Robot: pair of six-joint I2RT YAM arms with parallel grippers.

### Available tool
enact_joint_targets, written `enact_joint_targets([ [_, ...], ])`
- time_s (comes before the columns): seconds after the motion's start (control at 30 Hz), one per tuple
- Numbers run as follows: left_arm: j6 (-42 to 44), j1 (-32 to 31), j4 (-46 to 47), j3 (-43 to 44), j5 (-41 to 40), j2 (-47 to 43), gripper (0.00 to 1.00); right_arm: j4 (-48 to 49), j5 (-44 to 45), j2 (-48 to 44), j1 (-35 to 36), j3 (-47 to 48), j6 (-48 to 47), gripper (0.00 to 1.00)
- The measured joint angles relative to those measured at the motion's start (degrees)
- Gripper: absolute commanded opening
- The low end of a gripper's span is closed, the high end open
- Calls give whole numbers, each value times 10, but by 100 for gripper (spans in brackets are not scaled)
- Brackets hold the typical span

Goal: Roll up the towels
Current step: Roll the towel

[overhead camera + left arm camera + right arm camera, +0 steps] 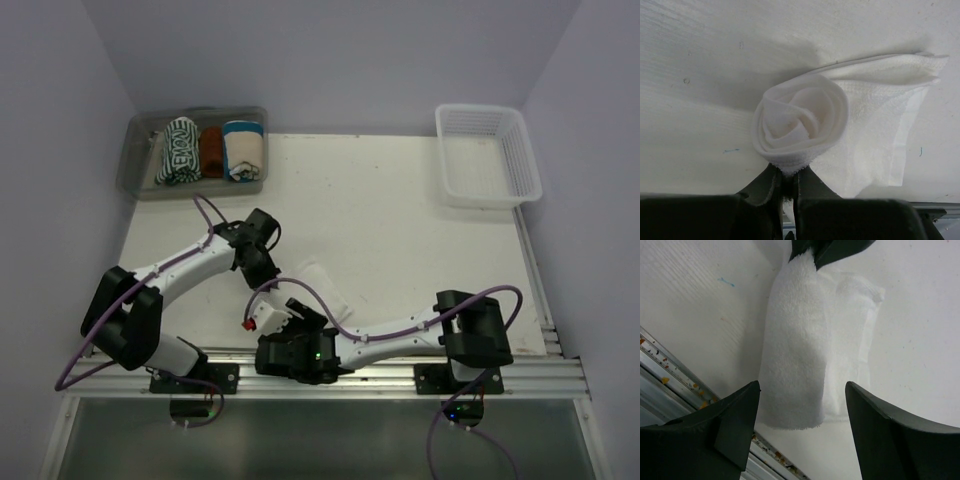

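The plain white towel point(326, 286) lies near the table's front edge, partly rolled. In the left wrist view the roll's spiral end point(800, 117) faces the camera and a flat tail point(880, 115) spreads to the right. My left gripper point(787, 172) point(262, 262) is shut on the roll's outer edge. My right gripper point(802, 386) point(290, 318) stands open at the roll's other end point(795, 355), its fingers apart from the cloth. The green-and-white striped towel point(178, 150) sits rolled in the clear bin point(135, 165) at the back left.
Beside the striped towel, the bin also holds a rust-brown towel point(211, 151) and a cream towel with a teal band point(243, 150). A white mesh basket point(487, 155) stands at the back right. The metal rail point(670, 375) runs along the table's near edge, close to my right gripper.
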Motion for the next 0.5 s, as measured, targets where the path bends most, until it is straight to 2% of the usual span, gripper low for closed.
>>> enact_joint_targets([
  [0.23, 0, 0, -9, 3, 4, 2, 0, 3, 42, 49, 17, 33, -33, 73],
  [0.37, 0, 0, -15, 7, 8, 3, 0, 10, 53, 76, 17, 37, -42, 68],
  [0.47, 0, 0, -17, 9, 10, 3, 0, 13, 54, 96, 17, 37, -45, 51],
  [0.5, 0, 0, -17, 9, 10, 3, 0, 13, 55, 100, 17, 37, -44, 33],
])
